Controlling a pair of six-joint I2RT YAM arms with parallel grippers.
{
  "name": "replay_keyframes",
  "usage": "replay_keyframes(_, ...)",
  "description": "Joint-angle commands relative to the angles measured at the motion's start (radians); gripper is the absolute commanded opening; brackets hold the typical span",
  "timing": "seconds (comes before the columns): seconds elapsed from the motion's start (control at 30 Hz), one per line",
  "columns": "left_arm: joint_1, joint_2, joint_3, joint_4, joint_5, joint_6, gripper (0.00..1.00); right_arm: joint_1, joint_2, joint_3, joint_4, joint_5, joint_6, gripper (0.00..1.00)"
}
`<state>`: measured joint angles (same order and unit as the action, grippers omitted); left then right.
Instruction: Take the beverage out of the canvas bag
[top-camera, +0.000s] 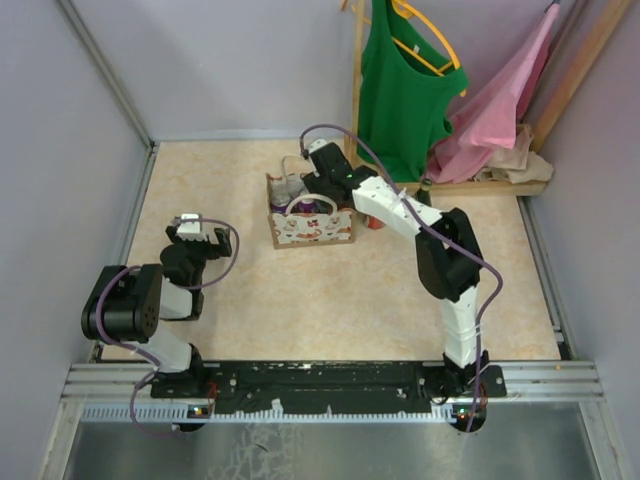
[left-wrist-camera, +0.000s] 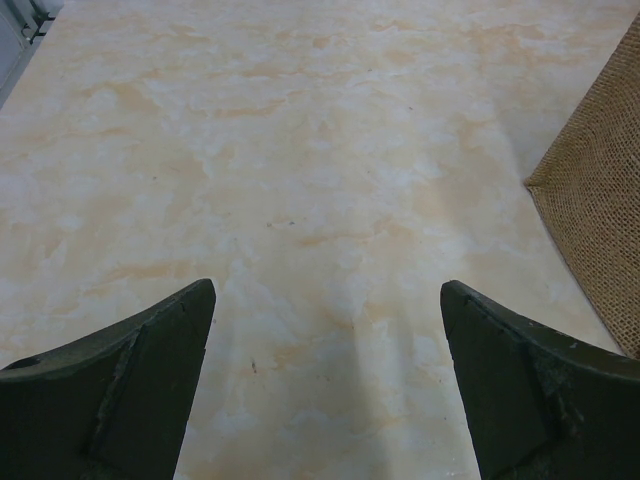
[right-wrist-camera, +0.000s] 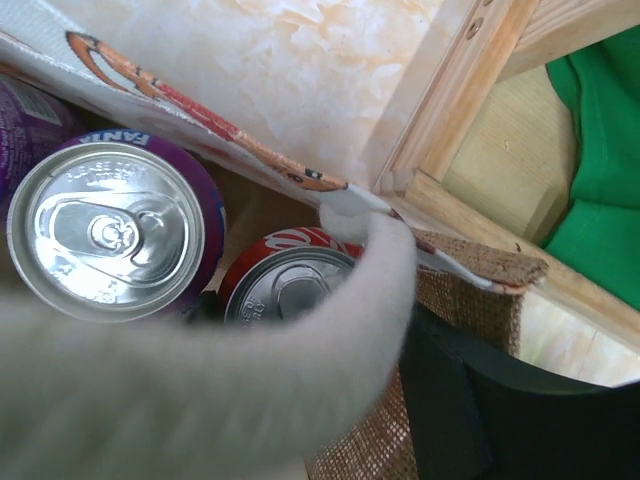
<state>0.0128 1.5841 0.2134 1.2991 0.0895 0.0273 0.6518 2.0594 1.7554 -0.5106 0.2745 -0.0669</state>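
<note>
**Several cans in the bag, one strap across the path**

Several drinks stand upright inside the canvas bag (top-camera: 318, 230), which sits toward the far middle of the table (top-camera: 300, 320), just in front of the wooden rack (top-camera: 358, 100). In the right wrist view a purple Fanta can (right-wrist-camera: 110, 235) fills the left of the bag. A red cola can (right-wrist-camera: 285, 290) stands just beside it, partly covered.

The right gripper (top-camera: 303, 186) hangs over the bag's mouth. Only one dark finger (right-wrist-camera: 500, 420) shows, seemingly past the burlap end wall. A white loop handle (right-wrist-camera: 250, 390) drapes across the lens and hides the other, so I cannot tell whether the jaws are spread or closed, or whether the red cola can is pinched.

The step in hand looks like taking a can out of the bag. To do it well:

- The handle should slide aside rather than get trapped between a finger and the metal.
- Both fingers should hold a single can.
- They should stay low enough to hold the body of the can, not the lid.
- The pull should go straight up, since a slanted one could drag the light bag or topple the neighbouring can.

The left gripper (left-wrist-camera: 325, 380) sits well apart at the table's left. Its jaws are spread wide over bare tabletop and hold nothing, with only a burlap corner (left-wrist-camera: 600, 200) at the edge of its view.
</note>
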Motion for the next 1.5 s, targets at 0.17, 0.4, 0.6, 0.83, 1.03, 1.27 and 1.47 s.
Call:
replay_keyframes(0.17, -0.002, 0.008, 0.012, 0.012, 0.000, 0.008, 1.00, -0.003, -0.196, -0.051, 0.202, 0.048, -0.006, 0.00)
replay_keyframes(0.4, -0.003, 0.009, 0.012, 0.012, 0.000, 0.008, 1.00, -0.003, -0.275, -0.103, 0.289, 0.050, 0.006, 0.00)
replay_keyframes(0.6, -0.003, 0.009, 0.012, 0.012, 0.000, 0.008, 1.00, -0.003, -0.430, -0.177, 0.396, 0.062, 0.024, 0.00)
replay_keyframes(0.83, -0.002, 0.008, 0.013, 0.012, -0.001, 0.008, 1.00, -0.004, -0.643, -0.298, 0.523, 0.186, 0.013, 0.00)
replay_keyframes(1.03, -0.002, 0.009, 0.012, 0.012, -0.001, 0.007, 1.00, -0.008, -0.800, -0.450, 0.570, 0.386, -0.001, 0.00)
replay_keyframes(1.27, -0.002, 0.008, 0.012, 0.012, -0.002, 0.008, 1.00, -0.046, -0.910, -0.647, 0.496, 0.487, 0.132, 0.00)
replay_keyframes(1.47, -0.002, 0.008, 0.012, 0.012, -0.002, 0.008, 1.00, -0.091, -0.963, -0.784, 0.387, 0.485, 0.257, 0.00)
